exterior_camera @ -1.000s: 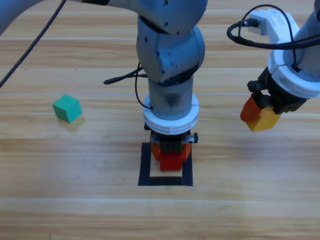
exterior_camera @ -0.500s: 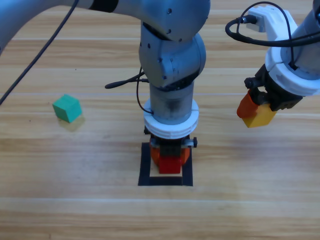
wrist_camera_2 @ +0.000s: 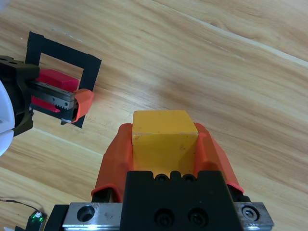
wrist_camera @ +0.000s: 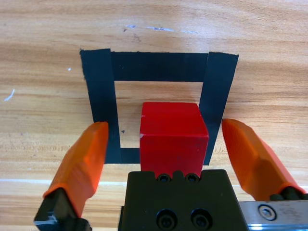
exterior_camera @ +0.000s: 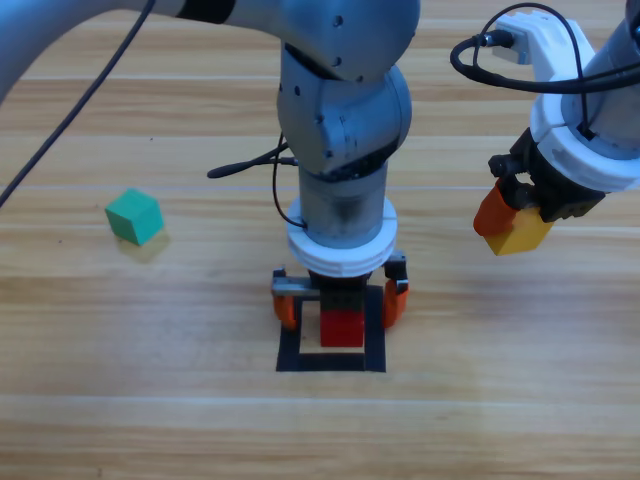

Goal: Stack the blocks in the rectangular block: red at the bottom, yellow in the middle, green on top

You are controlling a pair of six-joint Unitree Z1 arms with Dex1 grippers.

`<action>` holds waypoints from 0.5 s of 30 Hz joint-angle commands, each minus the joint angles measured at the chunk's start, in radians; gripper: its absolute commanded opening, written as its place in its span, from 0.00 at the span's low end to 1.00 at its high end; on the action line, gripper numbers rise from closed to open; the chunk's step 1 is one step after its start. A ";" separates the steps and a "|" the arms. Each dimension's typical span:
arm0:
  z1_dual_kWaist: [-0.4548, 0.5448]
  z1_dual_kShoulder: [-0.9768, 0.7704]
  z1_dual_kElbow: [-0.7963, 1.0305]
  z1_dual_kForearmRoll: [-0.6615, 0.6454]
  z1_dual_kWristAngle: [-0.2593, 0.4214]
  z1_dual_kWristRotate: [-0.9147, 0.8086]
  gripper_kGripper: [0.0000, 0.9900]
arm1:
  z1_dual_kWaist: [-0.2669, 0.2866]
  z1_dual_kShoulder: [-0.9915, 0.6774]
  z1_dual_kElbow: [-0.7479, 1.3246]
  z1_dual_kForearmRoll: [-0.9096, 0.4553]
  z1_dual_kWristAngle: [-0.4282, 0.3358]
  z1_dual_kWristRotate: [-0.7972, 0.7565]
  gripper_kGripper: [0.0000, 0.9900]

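The red cube (exterior_camera: 341, 328) is sitting inside the black tape outline (exterior_camera: 289, 335) nearest the desk's (exterior_camera: 150, 400) front edge, with the left end effector (exterior_camera: 341, 303) standing over it, jaws spread wide and touching nothing. Farther right, the right end effector (exterior_camera: 512, 222) is hanging above the wood, pinching the yellow cube (exterior_camera: 523, 234) by opposite flat faces. Farther left, the green cube (exterior_camera: 134, 216) is lying alone. The cubes are looking light, rigid and matte, best gripped squarely across parallel faces. No writing is showing.
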 commanded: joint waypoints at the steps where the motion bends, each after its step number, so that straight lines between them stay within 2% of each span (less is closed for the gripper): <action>1: -0.015 -0.066 0.032 -0.003 0.014 -0.004 1.00 | -0.033 0.021 0.022 -0.017 0.014 0.000 0.18; 10: 0.078 -0.245 0.009 0.009 0.000 0.033 1.00 | -0.001 0.022 -0.015 0.002 0.012 0.067 0.18; 15: 0.184 -0.334 0.080 0.042 0.007 0.104 1.00 | 0.065 0.102 -0.171 0.167 -0.028 0.174 0.18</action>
